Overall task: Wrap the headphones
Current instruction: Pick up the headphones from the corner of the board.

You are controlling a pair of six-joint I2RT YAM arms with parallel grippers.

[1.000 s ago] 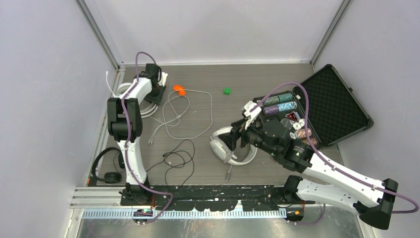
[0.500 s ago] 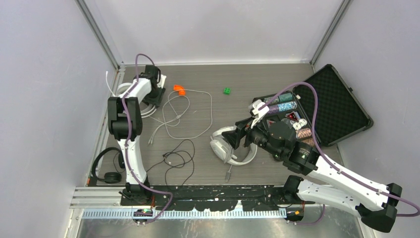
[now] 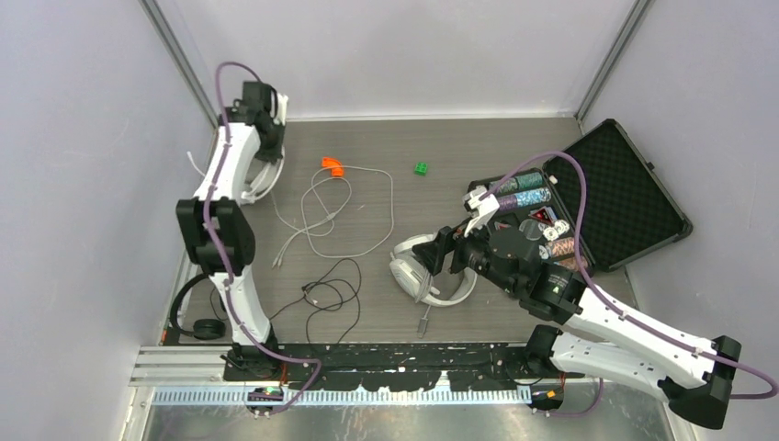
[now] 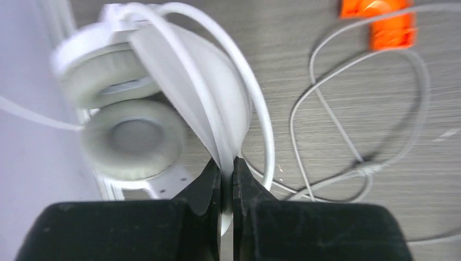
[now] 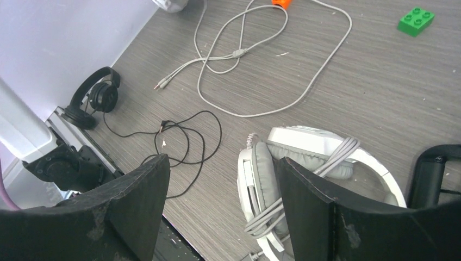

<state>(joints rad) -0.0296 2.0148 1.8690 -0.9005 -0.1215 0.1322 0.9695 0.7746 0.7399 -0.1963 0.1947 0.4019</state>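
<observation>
At the near left, by the wall, the black pair [image 3: 197, 308] lies flat on the table [image 3: 386, 138]. Its black cord [image 5: 164, 129] trails right into a loose tangle.

At the far left, my left gripper [image 4: 227, 166] is clamped tight on the thin band of the left white pair [image 4: 128, 133]. The 2 padded cups hang beyond my fingers, close against the left wall. I cannot tell if they touch the table.

Just right of them, a white cord [image 5: 236, 53] sprawls in wide loops on the table. An orange piece [image 3: 333, 165] sits at the far end of those loops, touching the cord. A green brick [image 3: 421, 168] lies farther right, apart from the cord.

Near the middle, the middle white pair [image 5: 315, 147] lies on the table with a grey cord looped over its band and cup.

My right gripper [image 5: 222, 163] hovers over that pair with its jaws spread wide, holding nothing.

At the right, a black case [image 3: 634, 193] lies open, with chips [image 3: 519, 188] stacked in its left half.
</observation>
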